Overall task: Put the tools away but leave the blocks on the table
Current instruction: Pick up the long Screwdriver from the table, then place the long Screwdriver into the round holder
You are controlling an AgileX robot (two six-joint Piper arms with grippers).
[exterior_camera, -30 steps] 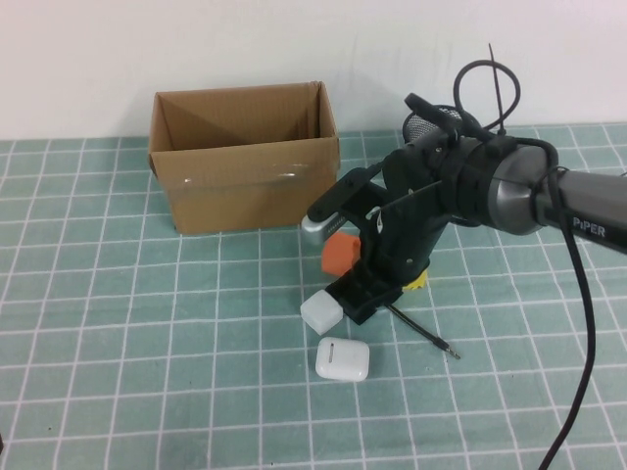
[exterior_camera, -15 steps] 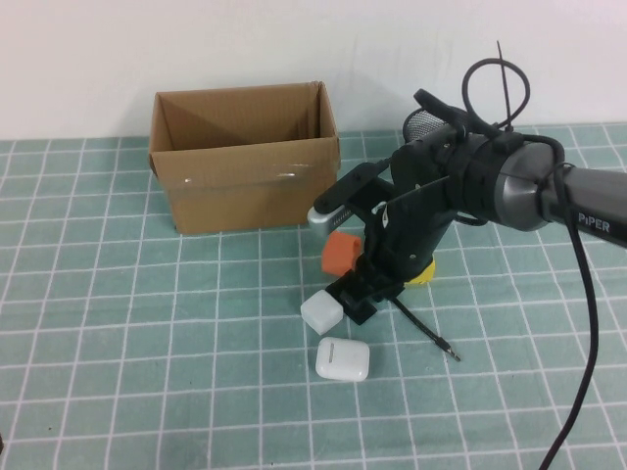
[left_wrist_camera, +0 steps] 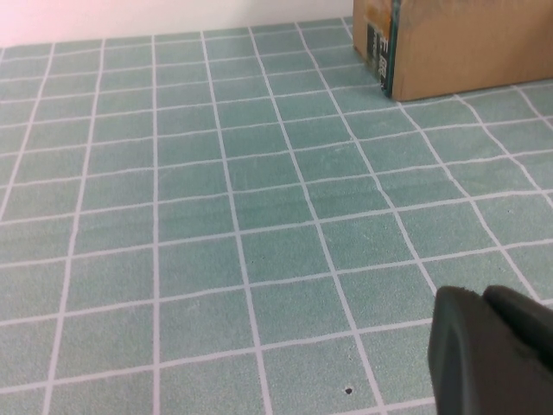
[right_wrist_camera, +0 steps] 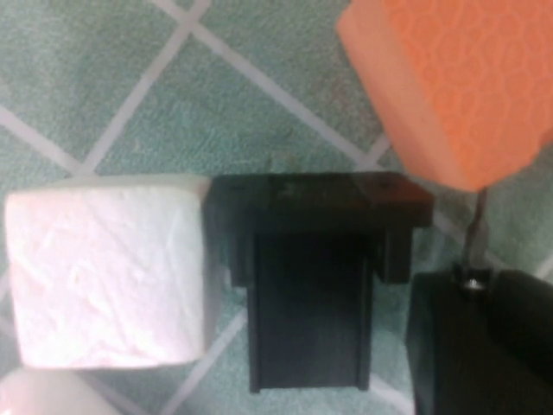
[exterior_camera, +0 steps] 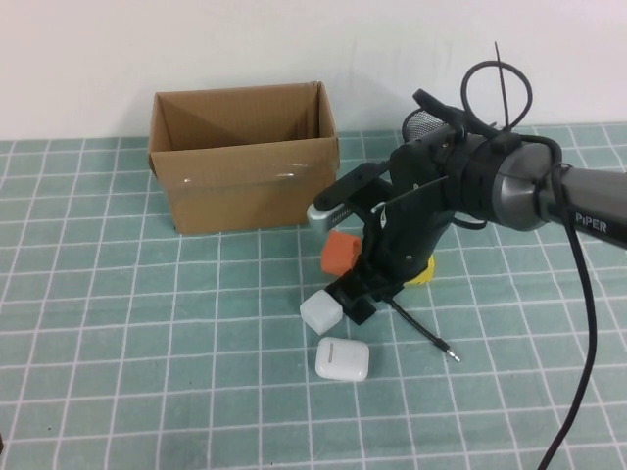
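Observation:
My right gripper (exterior_camera: 367, 294) points down at the table (exterior_camera: 118, 323), between the orange block (exterior_camera: 340, 253) and the white block (exterior_camera: 321, 312). It is shut on the thin black screwdriver (exterior_camera: 426, 335), which slants out to a metal tip at the near right. In the right wrist view a thin metal shaft (right_wrist_camera: 475, 229) runs into the closed right gripper (right_wrist_camera: 471, 285), beside a black angular piece (right_wrist_camera: 311, 285), the white block (right_wrist_camera: 108, 268) and the orange block (right_wrist_camera: 458, 86). The yellow block (exterior_camera: 421, 272) peeks from behind the arm. My left gripper (left_wrist_camera: 484, 298) is shut, empty, over bare mat.
An open cardboard box (exterior_camera: 245, 157) stands at the back left, its corner (left_wrist_camera: 432, 52) also showing in the left wrist view. A white earbud case (exterior_camera: 343, 359) lies just in front of the white block. The right arm's cable (exterior_camera: 578, 323) hangs along the right side.
The right gripper has closed from partly open onto the thin screwdriver. The arm shifted only slightly. The blocks and the case stay where they were.

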